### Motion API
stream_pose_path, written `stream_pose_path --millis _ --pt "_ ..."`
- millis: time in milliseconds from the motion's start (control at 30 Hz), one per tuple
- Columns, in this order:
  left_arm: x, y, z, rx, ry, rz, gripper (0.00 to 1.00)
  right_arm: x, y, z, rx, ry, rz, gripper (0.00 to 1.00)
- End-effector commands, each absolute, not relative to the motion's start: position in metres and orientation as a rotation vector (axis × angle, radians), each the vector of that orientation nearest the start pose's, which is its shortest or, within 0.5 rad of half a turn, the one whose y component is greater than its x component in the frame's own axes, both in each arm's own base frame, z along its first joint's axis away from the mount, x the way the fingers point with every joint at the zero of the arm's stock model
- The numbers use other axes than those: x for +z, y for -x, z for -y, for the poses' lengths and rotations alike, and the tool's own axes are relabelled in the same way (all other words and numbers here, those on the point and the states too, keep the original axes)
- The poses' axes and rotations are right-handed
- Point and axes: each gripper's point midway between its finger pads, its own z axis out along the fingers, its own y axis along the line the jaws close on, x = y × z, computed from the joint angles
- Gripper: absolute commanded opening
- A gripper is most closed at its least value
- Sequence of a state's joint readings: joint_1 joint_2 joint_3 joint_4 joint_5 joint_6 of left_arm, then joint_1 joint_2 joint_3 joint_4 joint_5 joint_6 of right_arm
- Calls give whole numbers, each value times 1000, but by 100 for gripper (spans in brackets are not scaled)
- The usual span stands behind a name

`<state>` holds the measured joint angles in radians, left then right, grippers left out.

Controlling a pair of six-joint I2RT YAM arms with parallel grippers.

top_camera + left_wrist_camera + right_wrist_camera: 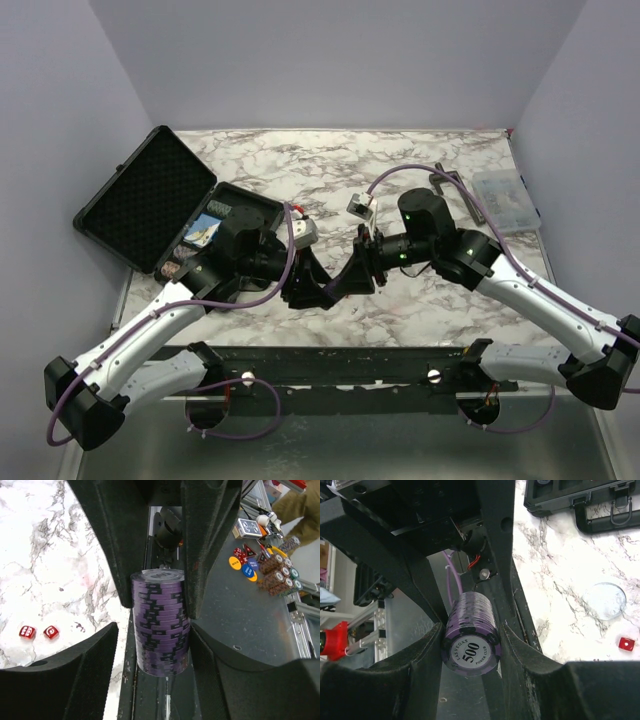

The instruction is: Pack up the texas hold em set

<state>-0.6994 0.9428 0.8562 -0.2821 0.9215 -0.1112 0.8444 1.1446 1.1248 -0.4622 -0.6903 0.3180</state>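
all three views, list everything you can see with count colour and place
black hard case with bumpy foam lining: one, black, open at the table's far left
purple poker chip stack: one, purple and black, top chip marked 500, between both end effectors
small red dice: two, red, side by side on the marble
clear round disc: one, transparent, on the marble
clear plastic compartment box: one, clear, table's far right
dark metal T-shaped clamp: one, dark, beside that box
marble-patterned table: one, white and grey
loose chips, tokens and card deck: several, mixed colours, grey surface past the table edge
left end effector: one, black, open around the stack
right end effector: one, black, shut on the stack
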Motion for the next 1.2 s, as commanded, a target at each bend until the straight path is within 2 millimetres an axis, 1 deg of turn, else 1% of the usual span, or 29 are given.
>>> stream_pose_path --millis 0,133,200,333,400,433,533,567,600,700,767,833,900,1033,1100,1167 --pt "270 -111 281 -1392 -1211 -1647 56 307 -114 -327 1473 1064 -1884 1" --pt "269 -111 283 -1393 -1215 -1656 51 307 -115 -328 1474 1064 -1886 1" --pt "268 -111 283 -1392 -1217 -1659 44 306 -115 -328 1475 1066 -1886 1" --pt "267 -110 284 -1398 -1225 -1671 19 306 -115 -328 1473 1065 -1890 1" --pt "267 -110 285 -1398 -1229 -1675 4 306 -115 -328 1470 1064 -1891 1" --pt "267 -111 285 -1396 -1226 -1681 0 306 -115 -328 1469 1065 -1890 1" --pt "267 -111 284 -1387 -1222 -1680 0 305 -116 -328 1460 1064 -1896 1" --pt "267 -112 284 -1381 -1219 -1681 0 305 -117 -327 1453 1062 -1902 2" --pt "267 -112 284 -1378 -1218 -1682 0 304 -118 -327 1445 1061 -1907 8" --pt "267 -113 283 -1371 -1213 -1683 0 302 -122 -326 1413 1043 -1924 31" --pt "267 -114 283 -1359 -1206 -1684 0 302 -124 -325 1396 1034 -1928 43" --pt "267 -115 282 -1347 -1200 -1685 0 303 -127 -324 1375 1017 -1929 53" --pt "267 -117 281 -1335 -1195 -1685 0 304 -132 -322 1340 990 -1934 65" --pt "266 -123 280 -1293 -1167 -1697 0 306 -145 -317 1255 917 -1950 77" --pt "264 -126 280 -1271 -1150 -1711 0 307 -155 -314 1198 854 -1961 80" --pt "262 -132 279 -1242 -1125 -1727 0 307 -171 -307 1105 752 -1980 80"
